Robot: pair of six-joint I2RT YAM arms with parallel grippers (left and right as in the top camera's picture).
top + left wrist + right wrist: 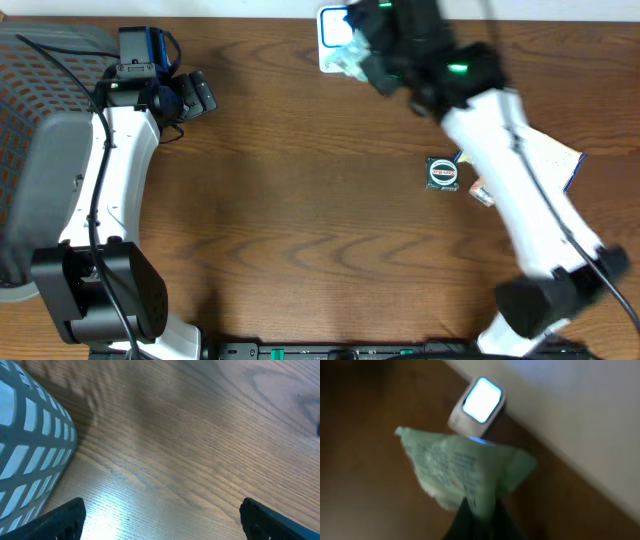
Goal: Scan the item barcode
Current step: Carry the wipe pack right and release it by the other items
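My right gripper (480,517) is shut on a pale green packet (462,467), pinching its lower edge. The packet hangs just in front of a white barcode scanner (479,404) whose window glows bright. From overhead the right gripper (365,55) is at the table's far edge, with the packet (350,55) beside the scanner (333,28). The picture in the right wrist view is blurred. My left gripper (197,95) stands open over bare wood at the far left; its dark fingertips (62,520) show at the bottom corners of the left wrist view with nothing between them.
A grey mesh basket (25,450) stands at the left, close to the left gripper, also seen from above as basket (40,110). A small dark round-labelled item (442,173) and a white packet (550,155) lie near the right arm, on the table's right side.
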